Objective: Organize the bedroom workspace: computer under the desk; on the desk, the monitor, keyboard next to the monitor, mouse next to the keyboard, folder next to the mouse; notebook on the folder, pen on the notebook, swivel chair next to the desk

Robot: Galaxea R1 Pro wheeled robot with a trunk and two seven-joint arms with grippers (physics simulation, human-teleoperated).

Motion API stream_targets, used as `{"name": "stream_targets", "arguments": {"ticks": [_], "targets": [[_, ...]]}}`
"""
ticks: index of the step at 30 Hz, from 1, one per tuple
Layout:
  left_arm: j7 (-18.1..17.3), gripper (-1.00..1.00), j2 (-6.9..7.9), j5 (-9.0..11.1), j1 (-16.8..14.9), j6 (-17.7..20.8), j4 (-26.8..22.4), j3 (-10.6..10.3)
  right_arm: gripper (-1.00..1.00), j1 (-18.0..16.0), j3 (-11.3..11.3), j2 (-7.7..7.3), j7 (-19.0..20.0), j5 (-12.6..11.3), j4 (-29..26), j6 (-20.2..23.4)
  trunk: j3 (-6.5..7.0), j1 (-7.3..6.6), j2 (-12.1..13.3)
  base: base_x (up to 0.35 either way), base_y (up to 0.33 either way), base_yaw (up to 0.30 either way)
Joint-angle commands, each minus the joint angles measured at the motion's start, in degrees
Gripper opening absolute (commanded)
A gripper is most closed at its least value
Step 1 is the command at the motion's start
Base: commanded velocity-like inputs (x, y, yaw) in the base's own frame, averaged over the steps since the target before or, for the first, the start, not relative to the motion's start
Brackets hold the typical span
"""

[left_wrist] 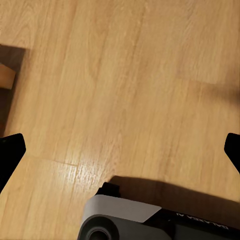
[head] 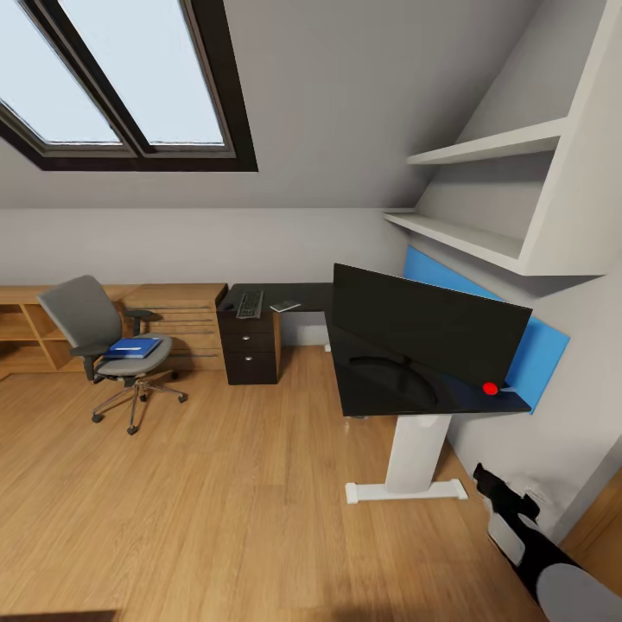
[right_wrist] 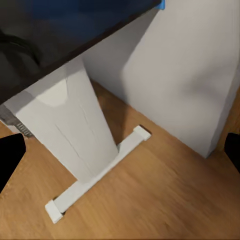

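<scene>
The black desk (head: 302, 298) runs along the far wall and turns toward me. On its near wing stands the wide black monitor (head: 428, 328). The keyboard (head: 250, 303) and the grey notebook (head: 285, 306) lie on the far wing. At the left, apart from the desk, the grey swivel chair (head: 95, 333) holds the blue folder (head: 134, 349) with a thin whitish pen (head: 130, 348) on it. The mouse is too small to make out and the computer is partly in view under the desk. My right gripper (head: 494, 488) (right_wrist: 120, 155) hangs open near the desk's white leg (right_wrist: 75, 135). My left gripper (left_wrist: 120, 155) is open over bare floor.
A light wooden dresser (head: 186, 324) and low shelving (head: 26, 333) line the far wall behind the chair. A drawer pedestal (head: 251, 350) stands under the desk's far wing. White wall shelves (head: 484, 147) and a blue panel (head: 540, 345) hang at the right. Wood floor (head: 242, 501) spreads between me and the chair.
</scene>
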Motion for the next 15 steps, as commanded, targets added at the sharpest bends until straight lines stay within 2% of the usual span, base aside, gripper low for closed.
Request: {"name": "stream_targets", "arguments": {"ticks": [1, 2, 3, 4, 6, 7, 8, 9, 11, 12, 14, 15], "targets": [[0.4, 1.00, 0.03, 0.6, -0.1, -0.4, 0.0, -0.5, 1.00, -0.8, 0.0, -0.16, 0.0, -1.8, -0.3, 0.7, -0.14, 0.04, -0.1, 0.000, 0.000, 0.000], [0.4, 1.00, 0.02, 0.6, -0.1, -0.4, 0.0, -0.5, 1.00, -2.8, 0.0, -0.63, -0.1, -5.8, -1.6, 3.5, -0.14, 0.04, -0.1, 0.000, 0.000, 0.000], [0.4, 1.00, 0.02, 0.6, -0.1, -0.4, 0.0, -0.5, 1.00, -3.2, 0.0, -0.76, -0.1, -7.3, -2.2, 4.5, -0.14, 0.04, -0.1, 0.000, 0.000, 0.000], [0.4, 1.00, 0.00, 0.6, -0.1, -0.4, 0.0, -0.5, 1.00, -3.9, -0.1, -1.12, -0.1, -10.5, -3.5, 6.4, -0.14, 0.04, -0.1, 0.000, 0.000, 0.000], [0.4, 1.00, 0.00, 0.6, -0.1, -0.4, 0.0, -0.5, 1.00, -4.3, -0.3, -1.65, -0.2, -14.0, -4.9, 8.2, -0.14, 0.04, -0.1, 0.000, 0.000, 0.000], [0.4, 1.00, -0.01, 0.6, -0.1, -0.4, 0.0, -0.5, 1.00, -4.9, -1.7, -2.74, -0.1, -23.3, -6.9, 12.2, -0.14, 0.04, -0.1, 0.000, 0.000, 0.000], [0.4, 1.00, -0.01, 0.6, -0.1, -0.4, 0.0, -0.5, 1.00, -4.9, -1.8, -2.87, -0.1, -24.9, -7.1, 12.9, -0.14, 0.04, -0.1, 0.000, 0.000, 0.000], [0.4, 1.00, -0.01, 0.6, -0.1, -0.4, 0.0, -0.5, 1.00, -5.0, -2.1, -3.01, 0.0, -27.5, -7.4, 14.1, -0.14, 0.04, -0.1, 0.000, 0.000, 0.000], [0.4, 1.00, -0.01, 0.7, -0.1, -0.4, 0.0, -0.5, 1.00, -5.0, -2.3, -3.22, 0.0, -29.3, -7.6, 15.0, -0.14, 0.04, -0.1, 0.000, 0.000, 0.000], [0.4, 1.00, -0.06, 0.6, -0.1, -0.4, 0.0, -0.5, 1.00, -5.0, -2.8, -4.95, 0.0, -31.9, -7.7, 16.7, -0.14, 0.04, -0.1, 0.000, 0.000, 0.000], [0.4, 1.00, -0.10, 0.6, -0.1, -0.3, 0.0, -0.5, 1.00, -5.0, -3.3, -5.82, 0.0, -33.0, -7.7, 18.0, -0.14, 0.04, -0.1, 0.000, 0.000, 0.000], [0.4, 1.00, -0.17, 0.5, -0.1, -0.3, 0.0, -0.5, 1.00, -5.0, -3.9, -6.44, 0.0, -35.0, -7.7, 20.1, -0.14, 0.04, -0.1, 0.000, 0.000, 0.000]]}}
